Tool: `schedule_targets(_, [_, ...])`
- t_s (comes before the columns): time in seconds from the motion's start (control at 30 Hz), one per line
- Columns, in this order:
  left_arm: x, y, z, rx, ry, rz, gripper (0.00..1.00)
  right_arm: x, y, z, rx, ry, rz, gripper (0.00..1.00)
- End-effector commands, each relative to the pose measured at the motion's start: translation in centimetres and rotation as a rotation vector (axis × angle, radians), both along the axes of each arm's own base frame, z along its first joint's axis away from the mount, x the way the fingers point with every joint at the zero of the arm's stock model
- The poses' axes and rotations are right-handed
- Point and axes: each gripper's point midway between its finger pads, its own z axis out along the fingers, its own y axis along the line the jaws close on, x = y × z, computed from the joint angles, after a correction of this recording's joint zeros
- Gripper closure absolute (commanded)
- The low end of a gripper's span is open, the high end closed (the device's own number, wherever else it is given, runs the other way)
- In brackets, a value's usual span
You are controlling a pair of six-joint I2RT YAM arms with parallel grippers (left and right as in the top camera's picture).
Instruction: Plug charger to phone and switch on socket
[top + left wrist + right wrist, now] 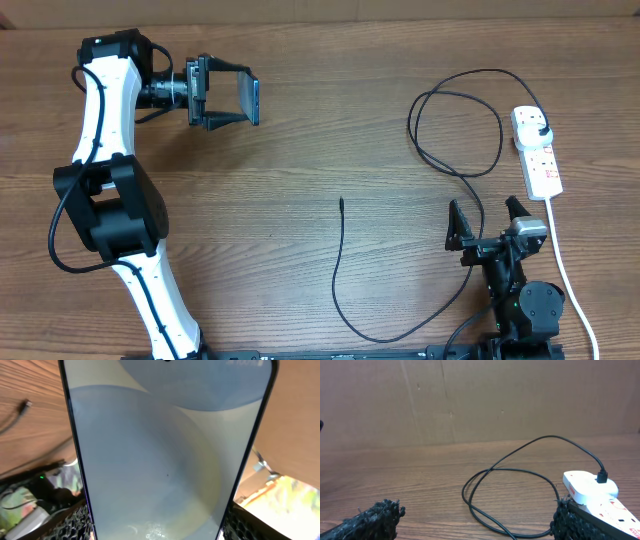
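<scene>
My left gripper (228,96) is clamped on the phone (250,100), lifted at eleven o'clock; my right gripper (488,222) sits wide apart and empty at four. The charger (340,255) is plugged into the socket (541,165) at three o'clock, but its tip lies loose mid-table, so joining and switching remain. Only the charger's loops crowd the socket.

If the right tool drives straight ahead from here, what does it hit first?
Most likely the back wall, standing dead ahead of the right tool. The socket sits just right of that line. Depth is hard to judge.
</scene>
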Motion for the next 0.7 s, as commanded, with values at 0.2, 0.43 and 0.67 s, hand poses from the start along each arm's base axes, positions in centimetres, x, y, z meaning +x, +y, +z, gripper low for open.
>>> schedule_targets(0.2, [0.10,0.30,-0.94,0.101,-0.013,-0.016,0.96,0.01,-0.15,-0.25,-0.002,-0.002,-0.010,0.00])
schedule_targets(0.43, [0.12,0.34,-1.04,0.107,-0.014,-0.017,0.96,0.01,-0.15,-0.25,-0.002,-0.002,-0.010,0.00])
schedule_targets(0.67, [0.12,0.34,-1.04,0.107,-0.014,-0.017,0.96,0.01,-0.13,-0.24,-0.001,-0.002,-0.010,0.00])
